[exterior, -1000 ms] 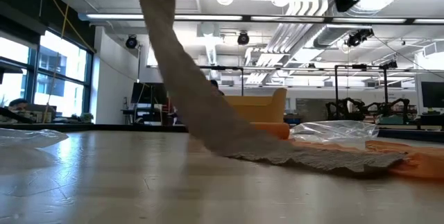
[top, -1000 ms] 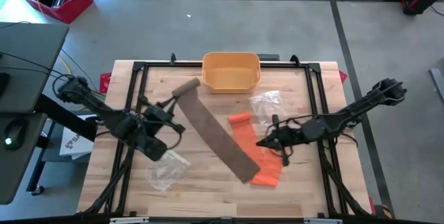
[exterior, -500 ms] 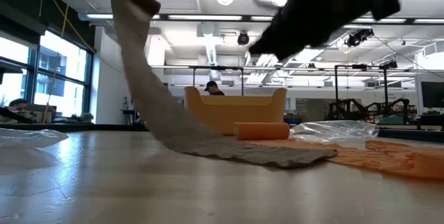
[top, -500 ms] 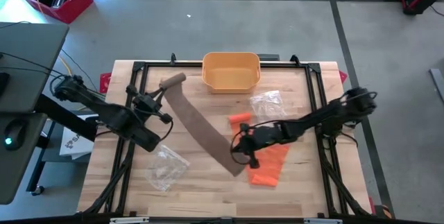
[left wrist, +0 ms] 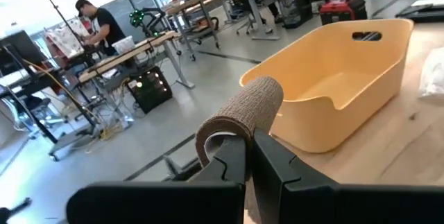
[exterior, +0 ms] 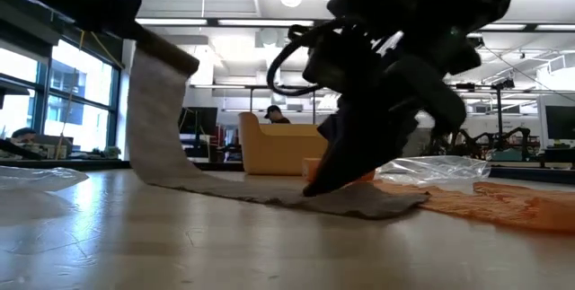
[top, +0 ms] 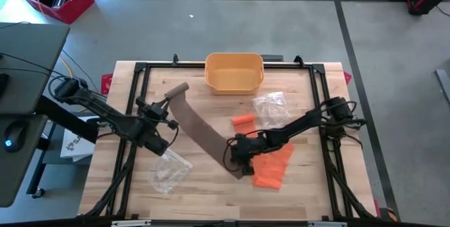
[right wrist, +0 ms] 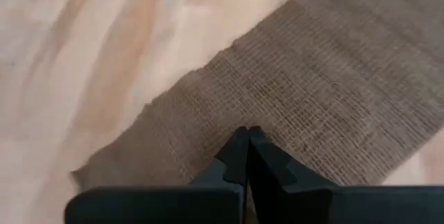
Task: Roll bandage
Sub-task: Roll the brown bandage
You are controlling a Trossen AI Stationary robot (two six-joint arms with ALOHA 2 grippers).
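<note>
Brown bandage [top: 200, 130] under closed right tool [top: 233, 158].

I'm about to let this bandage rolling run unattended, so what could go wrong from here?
1. The right gripper presses shut on the brown bandage's loose end without clamping it; a pull from the roll could drag that end free.
2. The left gripper holds the rolled end raised, so the strip could twist or unwind.
3. The loose end lies beside the orange bandage, which could get dragged along.
</note>
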